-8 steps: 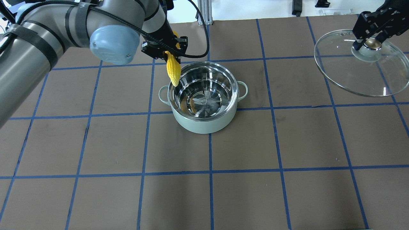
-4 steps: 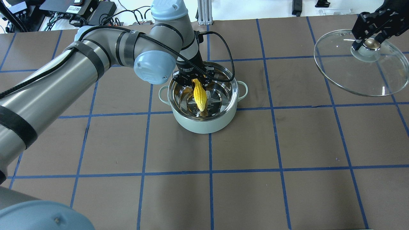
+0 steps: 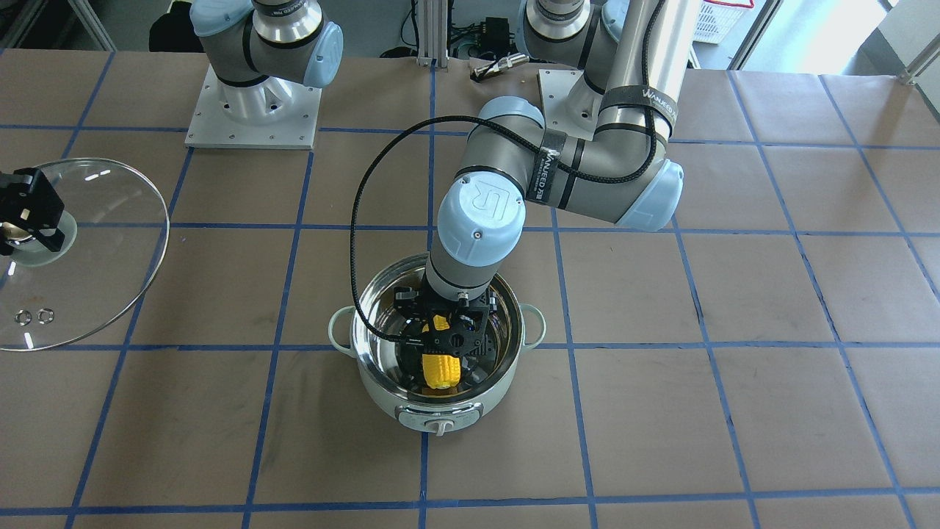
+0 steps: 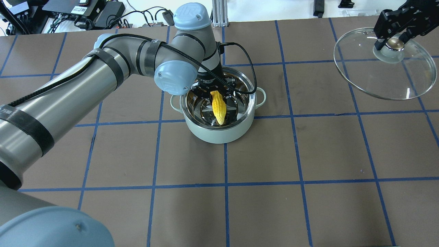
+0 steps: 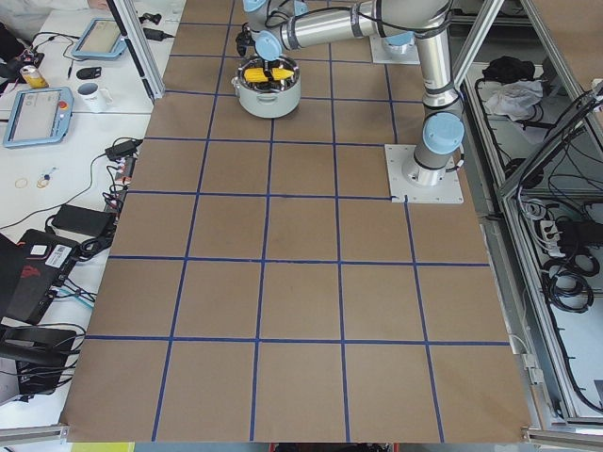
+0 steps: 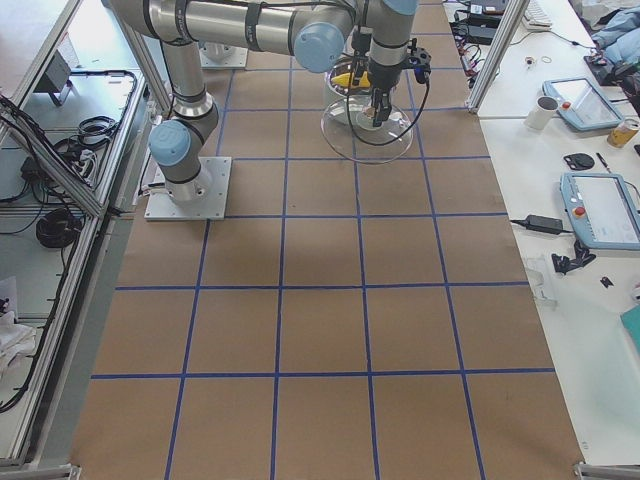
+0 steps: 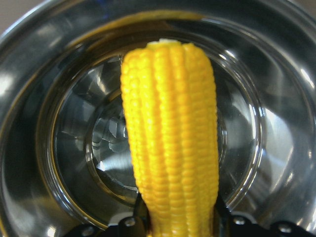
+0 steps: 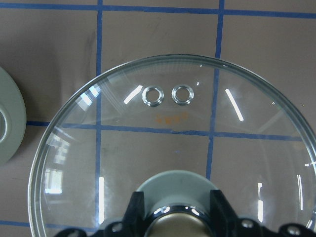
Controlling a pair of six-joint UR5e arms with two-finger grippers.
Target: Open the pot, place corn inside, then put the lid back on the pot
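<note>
Lowered deeper into pot point(image 4: 219, 135), corn point(image 4: 218, 109) stays clamped by left fingers point(image 4: 207, 93); right fingers point(image 8: 134, 210) grip lid point(image 4: 384, 72) aside.

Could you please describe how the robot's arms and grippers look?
The left arm and right arm are silver-grey tubes with pale blue joint caps. The left carries black straps, a black cable and a UR logo. The left gripper and right gripper are black.

A "UR" logo marks the left arm's blue joint cap point(image 3: 481, 209); its black strap point(image 3: 650, 98) reads roughly "WANJEED".
</note>
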